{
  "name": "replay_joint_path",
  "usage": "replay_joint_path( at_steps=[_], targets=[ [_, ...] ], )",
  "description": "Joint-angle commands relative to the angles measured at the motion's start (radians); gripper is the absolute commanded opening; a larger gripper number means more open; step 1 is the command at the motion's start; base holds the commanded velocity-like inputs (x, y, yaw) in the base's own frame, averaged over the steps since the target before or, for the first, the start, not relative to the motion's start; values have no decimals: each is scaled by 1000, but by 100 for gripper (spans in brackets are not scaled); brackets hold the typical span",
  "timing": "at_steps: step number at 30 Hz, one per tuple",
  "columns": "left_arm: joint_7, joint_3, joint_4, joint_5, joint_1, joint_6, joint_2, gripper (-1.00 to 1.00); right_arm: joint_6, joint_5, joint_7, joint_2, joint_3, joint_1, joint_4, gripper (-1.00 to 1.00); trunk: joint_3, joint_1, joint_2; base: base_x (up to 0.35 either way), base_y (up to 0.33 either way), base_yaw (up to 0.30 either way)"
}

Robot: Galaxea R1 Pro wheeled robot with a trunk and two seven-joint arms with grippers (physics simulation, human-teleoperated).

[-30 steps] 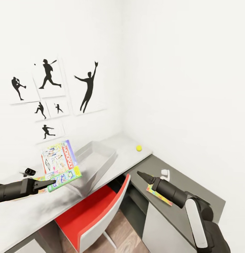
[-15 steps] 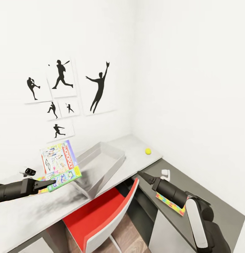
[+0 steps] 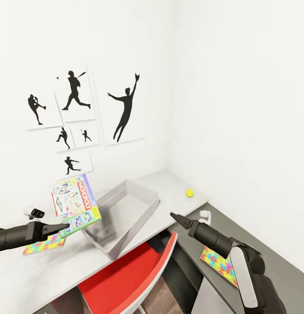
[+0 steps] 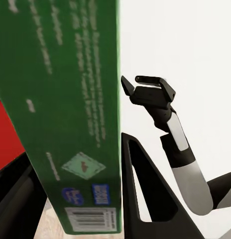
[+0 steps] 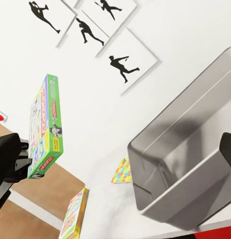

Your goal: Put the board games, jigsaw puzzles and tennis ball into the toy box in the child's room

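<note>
Fingers of my left gripper [image 3: 60, 227] were clamped on the lower edge of the white-green "Monopoly" board game box [image 3: 74, 204], which I held tilted upright in the air, just beside the light grey plastic toy box [image 3: 126, 213]. That bin sat empty on the long pale grey table [image 3: 169, 183]. Beyond the bin, near the wall corner, lay the small yellow-green tennis ball [image 3: 189, 192]. One multicoloured jigsaw puzzle square [image 3: 43, 244] lay on the table on the bin's other side, below my left arm. My right gripper [image 3: 174, 216] hovered beside the bin, over a red chair [image 3: 126, 279]; I could not tell how its fingers stood.
</note>
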Motion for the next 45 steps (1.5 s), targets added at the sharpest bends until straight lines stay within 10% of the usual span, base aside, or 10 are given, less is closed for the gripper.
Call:
replay_joint_path(
  at_steps=[1,45],
  targets=[
    [-4,0,0,1,-1,10,0,-100,6,-1,3,1,-2,-1,0,100,-3,1,-2,47,0,70],
    [-4,-1,0,1,-1,8,0,-100,5,-1,6,0,-7,-1,-1,100,-15,1,-2,90,15,88]
  ],
)
